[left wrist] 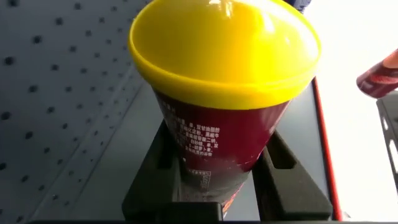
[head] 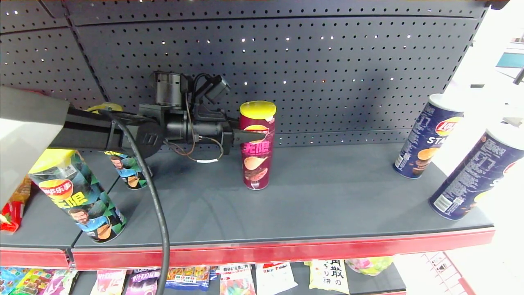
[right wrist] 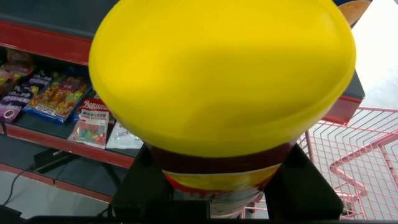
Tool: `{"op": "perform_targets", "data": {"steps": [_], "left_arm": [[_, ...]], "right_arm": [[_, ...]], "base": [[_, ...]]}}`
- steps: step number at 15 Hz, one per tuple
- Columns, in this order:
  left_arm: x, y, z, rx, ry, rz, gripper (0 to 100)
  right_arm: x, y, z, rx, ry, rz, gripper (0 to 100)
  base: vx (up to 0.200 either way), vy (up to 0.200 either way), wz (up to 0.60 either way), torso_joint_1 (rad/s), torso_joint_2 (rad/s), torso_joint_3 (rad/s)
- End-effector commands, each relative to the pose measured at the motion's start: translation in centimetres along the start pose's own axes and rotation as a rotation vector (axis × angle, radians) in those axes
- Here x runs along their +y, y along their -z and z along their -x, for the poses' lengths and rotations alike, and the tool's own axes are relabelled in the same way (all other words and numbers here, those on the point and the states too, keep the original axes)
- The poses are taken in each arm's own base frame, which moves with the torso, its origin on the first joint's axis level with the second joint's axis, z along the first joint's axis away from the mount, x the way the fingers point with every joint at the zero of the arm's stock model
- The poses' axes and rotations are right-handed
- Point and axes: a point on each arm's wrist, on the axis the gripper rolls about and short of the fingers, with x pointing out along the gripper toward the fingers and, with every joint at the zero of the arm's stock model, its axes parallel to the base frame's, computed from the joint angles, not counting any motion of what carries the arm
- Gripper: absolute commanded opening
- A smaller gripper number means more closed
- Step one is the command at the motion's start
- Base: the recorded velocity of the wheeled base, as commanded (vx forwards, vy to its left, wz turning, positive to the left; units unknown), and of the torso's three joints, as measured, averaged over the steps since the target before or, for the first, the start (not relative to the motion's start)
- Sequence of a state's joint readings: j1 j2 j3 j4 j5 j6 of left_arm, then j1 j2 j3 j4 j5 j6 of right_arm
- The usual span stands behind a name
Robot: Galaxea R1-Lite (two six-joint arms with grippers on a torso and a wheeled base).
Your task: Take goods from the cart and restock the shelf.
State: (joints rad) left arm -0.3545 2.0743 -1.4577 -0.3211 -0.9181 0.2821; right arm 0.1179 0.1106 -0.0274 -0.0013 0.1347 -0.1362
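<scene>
With left gripper clamped on the maroon can standing mid-frame on the shelf, and right gripper gripping a second can: confirm base flat, release evenly, withdraw straight, clear of the green can at left.

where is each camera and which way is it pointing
Head: up on the robot, facing forward and down at the shelf; left arm and left tool show.
Left wrist: behind the left tool, facing along it at the maroon can.
Right wrist: behind the right tool, facing down past a second can at the cart.
Shared: head and left wrist both show the maroon can on the shelf.
</scene>
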Motion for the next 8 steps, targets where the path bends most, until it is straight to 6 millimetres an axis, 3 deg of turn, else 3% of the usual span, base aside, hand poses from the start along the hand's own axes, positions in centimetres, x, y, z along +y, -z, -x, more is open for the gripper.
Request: {"op": "perform_targets", "data": {"steps": [1,4,8], "left_arm": [[-1.2,-1.0,0.3,-0.007,0.011,-0.011,0],[-5.4,-1.9,2.0,0.021,0.006,0.085,0],[-8.7,-0.8,3.9,0.064,0.009,0.134,0]], "right_arm": [[0.0,0.0,0.0,-0.001,0.000,0.000,0],[0.0,0.0,0.0,-0.001,0.000,0.000,0],[0.0,0.0,0.0,-0.002,0.000,-0.013,0]], "base": [[0.000,0.000,0.00,0.000,0.00,0.000],[0.000,0.000,0.00,0.000,0.00,0.000],[0.000,0.000,0.00,0.000,0.00,0.000]]}}
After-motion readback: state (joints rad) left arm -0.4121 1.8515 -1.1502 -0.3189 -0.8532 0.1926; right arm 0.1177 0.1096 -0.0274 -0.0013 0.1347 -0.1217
